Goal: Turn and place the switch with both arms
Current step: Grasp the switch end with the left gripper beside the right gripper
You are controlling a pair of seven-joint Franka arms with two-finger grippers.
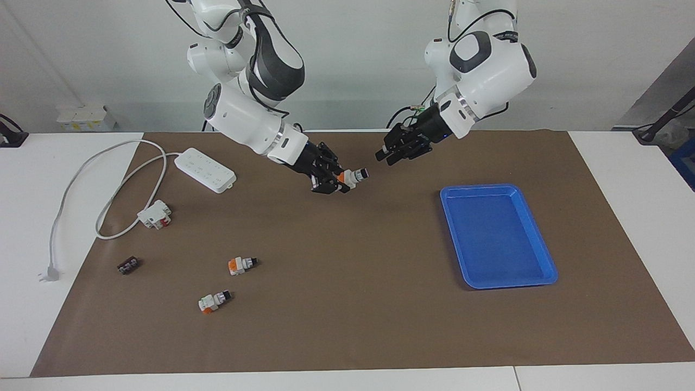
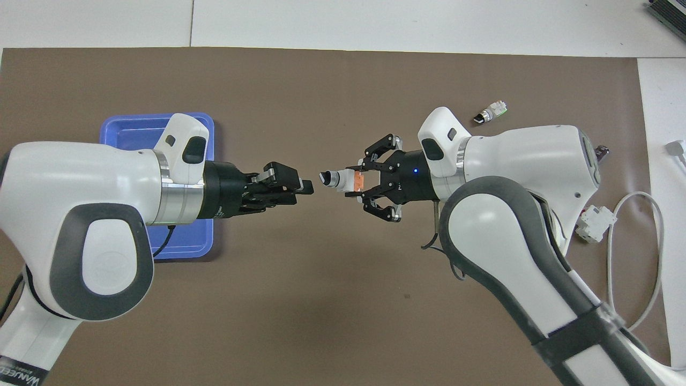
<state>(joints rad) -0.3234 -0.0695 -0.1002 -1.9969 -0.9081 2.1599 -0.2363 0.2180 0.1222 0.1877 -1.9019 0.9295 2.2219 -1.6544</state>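
Observation:
My right gripper point(image 1: 341, 183) point(image 2: 358, 183) is shut on a switch point(image 1: 355, 176) point(image 2: 336, 179) and holds it in the air over the middle of the brown mat. The switch's orange face sits between the fingers, and its silver collar and black knob point toward my left gripper. My left gripper point(image 1: 383, 156) point(image 2: 306, 186) hangs over the mat, a short gap from the knob, with its fingers half open and empty. Two more switches point(image 1: 241, 264) point(image 1: 214, 300) lie on the mat toward the right arm's end; only one shows in the overhead view point(image 2: 490, 113).
A blue tray point(image 1: 543, 255) point(image 2: 134, 120) lies on the mat toward the left arm's end. A white-and-red breaker block point(image 1: 155, 214) point(image 2: 595, 223), a dark terminal strip point(image 1: 127, 265) and a white power strip point(image 1: 209, 170) with its cable lie toward the right arm's end.

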